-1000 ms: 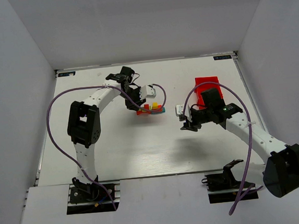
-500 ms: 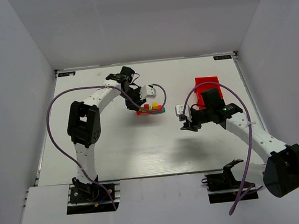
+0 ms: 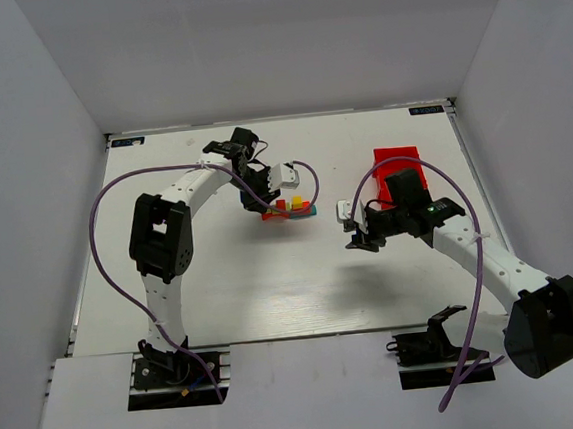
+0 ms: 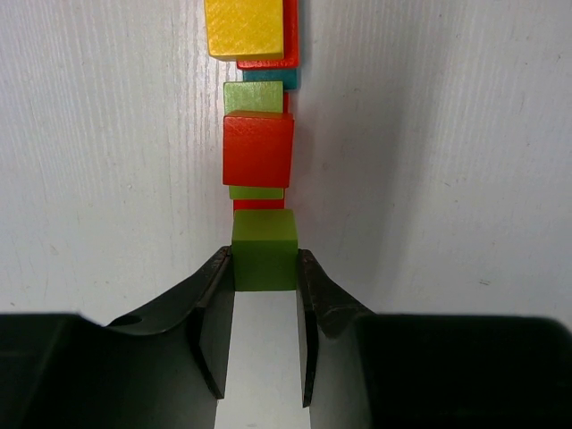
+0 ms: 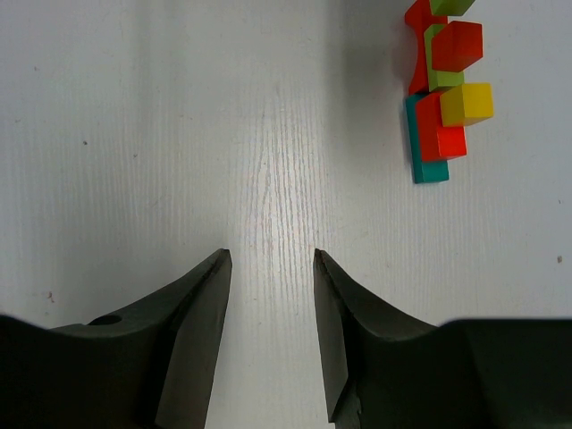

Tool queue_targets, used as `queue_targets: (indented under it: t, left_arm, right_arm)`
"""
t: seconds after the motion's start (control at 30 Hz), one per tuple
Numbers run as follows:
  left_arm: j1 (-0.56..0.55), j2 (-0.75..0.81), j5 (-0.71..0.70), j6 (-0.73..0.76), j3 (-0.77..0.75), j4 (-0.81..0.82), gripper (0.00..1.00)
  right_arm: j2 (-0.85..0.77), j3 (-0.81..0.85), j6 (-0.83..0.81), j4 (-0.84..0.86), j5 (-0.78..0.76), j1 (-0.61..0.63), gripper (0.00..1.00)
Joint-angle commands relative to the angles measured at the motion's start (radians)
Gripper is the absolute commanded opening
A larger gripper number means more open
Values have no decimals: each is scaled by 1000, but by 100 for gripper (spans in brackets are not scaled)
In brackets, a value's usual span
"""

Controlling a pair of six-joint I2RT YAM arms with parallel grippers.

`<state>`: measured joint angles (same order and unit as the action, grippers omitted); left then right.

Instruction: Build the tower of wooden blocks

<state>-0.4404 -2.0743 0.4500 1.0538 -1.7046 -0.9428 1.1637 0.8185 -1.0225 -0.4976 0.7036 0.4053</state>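
Jaws, left gripper (image 4: 265, 261): closed on a lime-green wooden cube (image 4: 264, 246), one pad flat on each side face. Jaws, right gripper (image 5: 268, 257): parted, nothing between them, hanging over a bare patch right of centre.

White tabletop (image 3: 274, 296): carries everything.
Red plastic tray (image 3: 398, 159): far right, well apart from the build.
Tower (image 3: 288, 209): far side, left of centre, under the left wrist. It is a low row with a long red wooden bar (image 5: 416, 63) and a teal-blue wooden bar (image 5: 429, 172) at the bottom, and a red wooden cube (image 4: 258, 147) and a yellow wooden cube (image 4: 244, 27) above.
Held cube: at the left end of the tower, over the end of the red bar. Cannot tell whether it is seated or just above.

Risks, as judged:
- Cube sits at the very end of the bar; if released off-centre it may tip off onto the tabletop.
- Lower pieces look skewed in the right wrist view, so downward pressure could slide them.
- Opening or lifting the jaws at a slant could drag the cube, or nudge the green block just beyond it and the red cube.
- Right arm is near; any sweep leftward could strike the row.
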Motion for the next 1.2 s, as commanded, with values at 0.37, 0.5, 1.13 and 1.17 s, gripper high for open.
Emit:
queue_targets:
  t: [0.37, 0.5, 1.13, 1.17]
  left_arm:
    - [-3, 3, 35, 3, 2, -14, 2]
    - [-3, 3, 35, -6, 11, -14, 2]
    - [-3, -24, 35, -15, -7, -23, 4]
    - [-3, -24, 35, -15, -7, -24, 4]
  right_arm:
    - [-18, -13, -4, 13, 27, -5, 48]
    - [-18, -13, -4, 13, 28, -5, 48]
    - [-18, -16, -8, 13, 28, -5, 48]
    - [-19, -15, -5, 13, 28, -6, 48]
